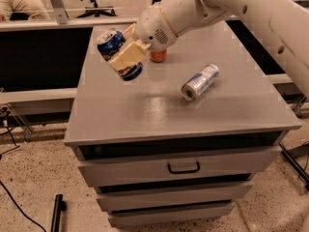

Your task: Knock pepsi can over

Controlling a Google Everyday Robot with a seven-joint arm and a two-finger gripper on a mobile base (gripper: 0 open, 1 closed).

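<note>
The pepsi can (116,52), dark blue with a silver top, is held tilted to the left above the left part of the grey cabinet top (145,110). My gripper (126,53) is shut on it, with a cream finger (126,57) across its side. The white arm comes in from the upper right.
A slim silver and light-blue can (200,81) lies on its side at the centre right of the top. A red can (158,56) stands behind the gripper, mostly hidden. The cabinet has drawers (183,167) in front. A black rod (57,211) lies on the floor at the left.
</note>
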